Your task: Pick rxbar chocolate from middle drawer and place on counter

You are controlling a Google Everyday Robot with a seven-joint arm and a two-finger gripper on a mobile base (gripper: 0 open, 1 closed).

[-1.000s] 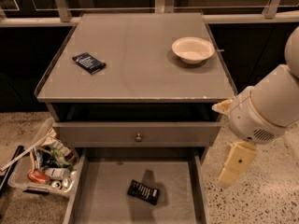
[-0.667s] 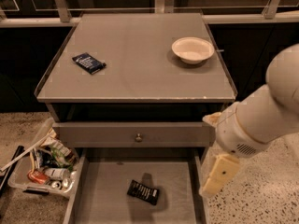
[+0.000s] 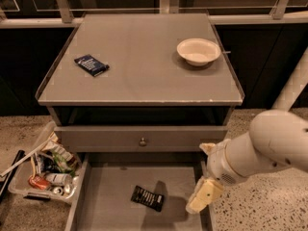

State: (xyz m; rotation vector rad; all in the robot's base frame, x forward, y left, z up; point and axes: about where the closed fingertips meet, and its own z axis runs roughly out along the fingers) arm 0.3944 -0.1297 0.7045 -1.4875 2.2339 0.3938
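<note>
Rxbar chocolate, a flat black lettered wrapper, lies exposed in the pulled-out shallow grey middle drawer; my cream gripper hangs near it, placed to descend, spread or pressed together I cannot tell

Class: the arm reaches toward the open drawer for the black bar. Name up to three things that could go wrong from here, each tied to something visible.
1. The gripper hangs at the right edge of the middle drawer, beside the rxbar chocolate, not over it; descending may strike the wall.
2. The bar lies flat and askew on the floor, so it may slide instead of lifting.
3. The dark blue packet on the counter looks similar, easily confused.
</note>
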